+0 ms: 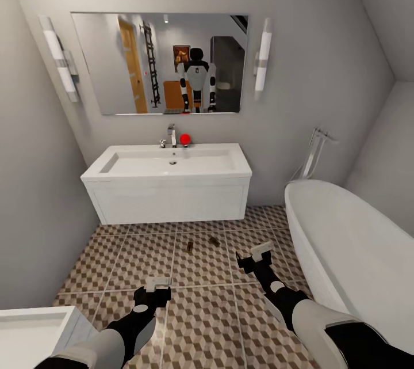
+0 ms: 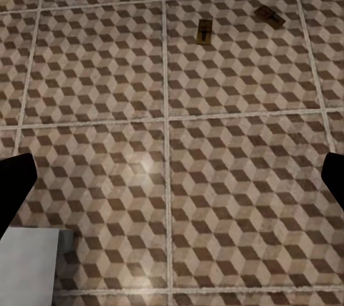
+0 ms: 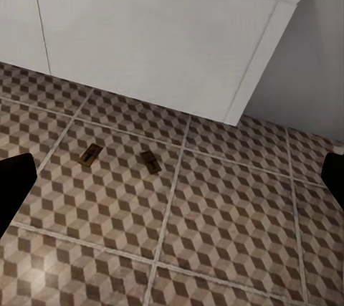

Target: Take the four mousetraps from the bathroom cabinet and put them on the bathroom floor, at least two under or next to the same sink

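bathroom floor (image 1: 201, 311): brown, beige, white cube pattern, pale grout. sink (image 1: 167, 185): white, chrome tap (image 1: 172, 134), red spot beside it. two mousetraps (image 1: 190, 247) (image 1: 214, 240): tan, dark wire. bathtub (image 1: 351, 248): white. walls: pale grey.

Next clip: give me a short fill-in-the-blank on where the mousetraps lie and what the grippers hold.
1. ____ mousetraps lie on the bathroom floor.
2. They lie in front of the white ____.
3. The left gripper and right gripper hold ____.
4. To the robot's right stands a white ____.

Missing words: two; sink; nothing; bathtub
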`<state>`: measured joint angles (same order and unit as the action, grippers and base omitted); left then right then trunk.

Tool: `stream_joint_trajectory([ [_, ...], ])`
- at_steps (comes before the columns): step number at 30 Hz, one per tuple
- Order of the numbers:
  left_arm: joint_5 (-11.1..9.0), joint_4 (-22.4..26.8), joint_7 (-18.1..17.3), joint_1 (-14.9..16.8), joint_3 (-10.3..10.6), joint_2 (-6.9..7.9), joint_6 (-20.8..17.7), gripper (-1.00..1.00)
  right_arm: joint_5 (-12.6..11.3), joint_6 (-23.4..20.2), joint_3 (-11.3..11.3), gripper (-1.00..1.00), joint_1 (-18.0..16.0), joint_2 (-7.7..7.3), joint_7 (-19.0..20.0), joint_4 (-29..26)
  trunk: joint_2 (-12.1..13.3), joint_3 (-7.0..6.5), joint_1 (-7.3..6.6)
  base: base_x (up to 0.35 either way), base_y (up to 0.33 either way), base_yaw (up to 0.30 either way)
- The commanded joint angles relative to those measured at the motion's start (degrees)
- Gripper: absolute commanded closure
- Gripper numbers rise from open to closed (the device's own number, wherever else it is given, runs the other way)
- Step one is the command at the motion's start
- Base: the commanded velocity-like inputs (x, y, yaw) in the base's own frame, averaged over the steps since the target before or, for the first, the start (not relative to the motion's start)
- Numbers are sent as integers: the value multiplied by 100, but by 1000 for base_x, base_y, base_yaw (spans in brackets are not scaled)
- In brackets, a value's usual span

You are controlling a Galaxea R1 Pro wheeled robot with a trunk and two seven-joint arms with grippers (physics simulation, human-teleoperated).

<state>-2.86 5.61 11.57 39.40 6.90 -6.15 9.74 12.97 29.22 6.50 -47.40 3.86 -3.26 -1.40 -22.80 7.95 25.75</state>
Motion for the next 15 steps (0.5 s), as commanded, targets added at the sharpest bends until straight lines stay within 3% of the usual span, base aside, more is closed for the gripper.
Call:
stream_joint_trajectory([
  [1, -30, -7, 29, 6, 48, 0, 19, -100, 4, 13, 44, -100, -7, 0, -34, 8, -12, 12, 3, 0, 0, 0],
  [15, -30, -7, 30, 6, 48, 0, 19, -100, 4, 13, 44, -100, -7, 0, -34, 8, -12, -70, 3, 0, 0, 0],
])
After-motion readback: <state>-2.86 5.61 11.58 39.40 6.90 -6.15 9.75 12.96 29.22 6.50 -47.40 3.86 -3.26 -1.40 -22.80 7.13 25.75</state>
